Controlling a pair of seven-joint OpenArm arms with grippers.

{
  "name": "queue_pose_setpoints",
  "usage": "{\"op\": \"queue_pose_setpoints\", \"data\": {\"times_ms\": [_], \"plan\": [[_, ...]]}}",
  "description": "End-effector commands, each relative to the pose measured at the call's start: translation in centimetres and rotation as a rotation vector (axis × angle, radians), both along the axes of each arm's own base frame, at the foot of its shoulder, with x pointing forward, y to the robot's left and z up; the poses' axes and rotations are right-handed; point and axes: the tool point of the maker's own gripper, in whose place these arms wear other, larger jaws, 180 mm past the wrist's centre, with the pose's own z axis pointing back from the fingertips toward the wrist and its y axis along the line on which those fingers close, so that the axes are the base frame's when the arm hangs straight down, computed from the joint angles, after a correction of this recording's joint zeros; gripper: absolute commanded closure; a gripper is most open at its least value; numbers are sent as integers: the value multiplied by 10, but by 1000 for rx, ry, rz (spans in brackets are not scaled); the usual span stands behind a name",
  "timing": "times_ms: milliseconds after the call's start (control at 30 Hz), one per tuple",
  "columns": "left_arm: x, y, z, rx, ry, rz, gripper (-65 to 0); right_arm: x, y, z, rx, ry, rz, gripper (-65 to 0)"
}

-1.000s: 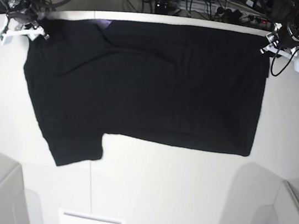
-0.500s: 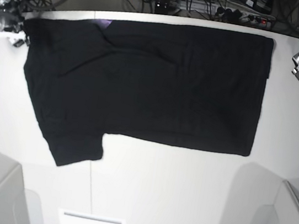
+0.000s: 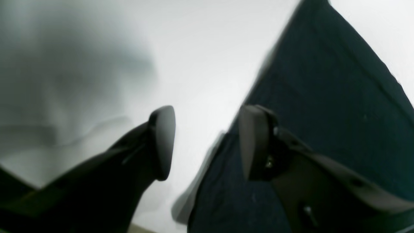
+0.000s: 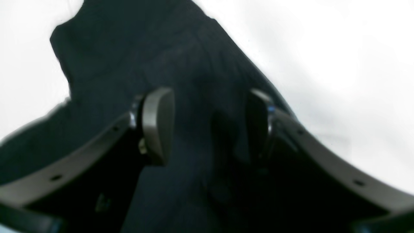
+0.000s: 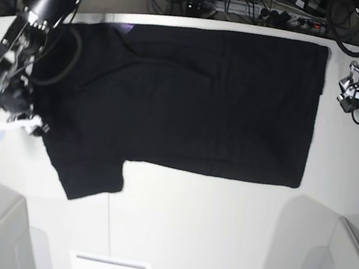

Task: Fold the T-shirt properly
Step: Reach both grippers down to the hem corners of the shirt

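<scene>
The T-shirt (image 5: pixel 190 102) is spread flat, plain black side up, on the white bench (image 5: pixel 219 234). The left pincer (image 3: pixel 207 142) is held spread beside the shirt's edge, nothing gripped. The right pincer (image 4: pixel 207 126) is held spread above the sleeve cloth, nothing pinched.

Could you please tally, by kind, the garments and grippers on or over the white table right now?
T-shirt: 1, black, spread flat on the white table
Grippers: 2, the left gripper and the right gripper, both open and holding nothing
Total: 3
</scene>
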Motion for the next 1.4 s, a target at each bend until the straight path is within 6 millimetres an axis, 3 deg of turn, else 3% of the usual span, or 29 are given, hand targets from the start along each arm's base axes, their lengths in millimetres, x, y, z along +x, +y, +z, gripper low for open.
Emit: {"op": "queue_pose_setpoints", "data": {"times_ms": [0, 100, 200, 333, 467, 600, 933, 1233, 1367], "plan": [[7, 2, 11, 29, -29, -26, -362, 22, -3, 17, -18, -54, 15, -353], [8, 3, 12, 32, -31, -23, -479, 53, -3, 16, -45, -79, 46, -422], [8, 3, 12, 32, -31, -23, -550, 84, -3, 10, -86, -97, 81, -456], [7, 4, 11, 32, -30, -23, -546, 112, -3, 0, -124, -80, 119, -455], [5, 5, 8, 28, -20, -18, -546, 127, -4, -6, -116, -77, 96, -453], [5, 5, 8, 27, -20, -16, -546, 129, -1, -6, -67, -83, 62, -452], [11, 4, 11, 24, -39, -16, -546, 119, 14, -43, -113, -26, 108, -453], [14, 5, 12, 23, -48, -11, -546, 114, 27, -59, -173, 32, 193, -450], [23, 5, 17, 23, -73, -11, -546, 112, 32, -62, -197, 44, 228, -351]]}}
